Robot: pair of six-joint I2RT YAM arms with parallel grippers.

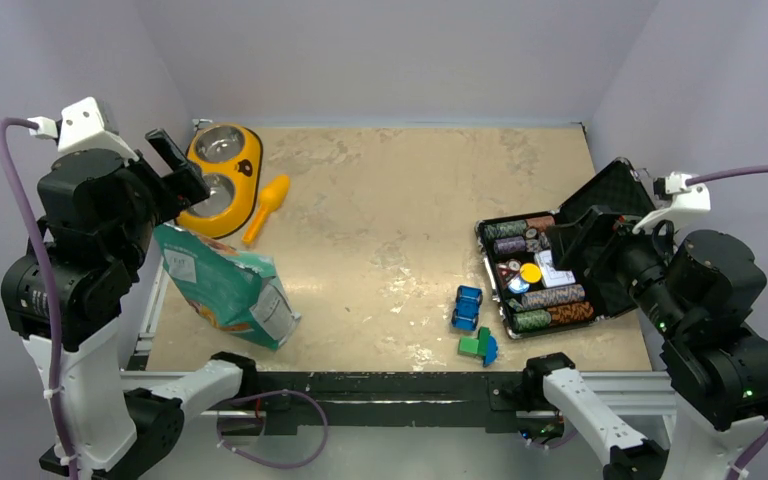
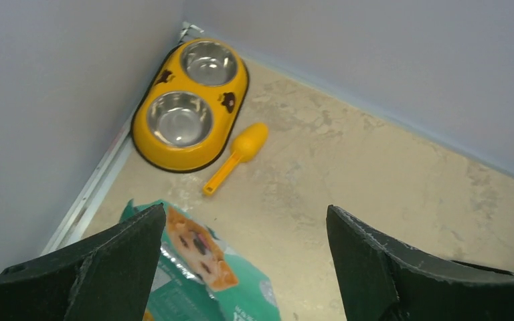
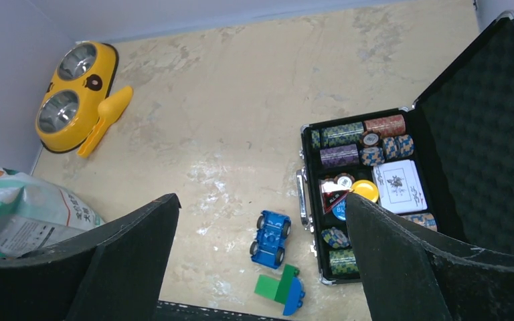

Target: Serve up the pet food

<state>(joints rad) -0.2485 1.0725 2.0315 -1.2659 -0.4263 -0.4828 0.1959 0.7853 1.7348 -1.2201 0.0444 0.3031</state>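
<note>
While both arms hang raised above the table, each tool stands with its jaws spread wide and nothing between them. The left gripper (image 2: 244,267) hovers over the near-left part of the table (image 1: 380,200), its two dark fingers (image 2: 117,257) framing bare tabletop and the top of the pet food bag (image 1: 228,288) directly below it. That teal-green bag, with an orange animal picture on its face, sits just under and slightly toward the robot from this gripper, leaning at the table's left edge; the kibble itself cannot be seen, as the bag hides its contents. Beyond the left gripper, toward the far-left corner, lies a yellow double bowl (image 2: 191,107) with two steel cups, both bare inside. Just to the right of the bowl, an orange scoop (image 2: 237,155) lies on the table with its handle pointing back toward the gripper.

The right gripper (image 3: 261,267) hangs over the near-right side, jaws equally apart and touching nothing. Below and just ahead of it rests a blue toy car (image 3: 272,239), and nearer still a green and blue block toy (image 3: 282,291). To the right of those stands an open black case (image 3: 482,134), lid tilted back, holding rows of poker chips (image 3: 355,134) and a deck of cards (image 3: 398,186). The bag lies far to this gripper's left.
</note>
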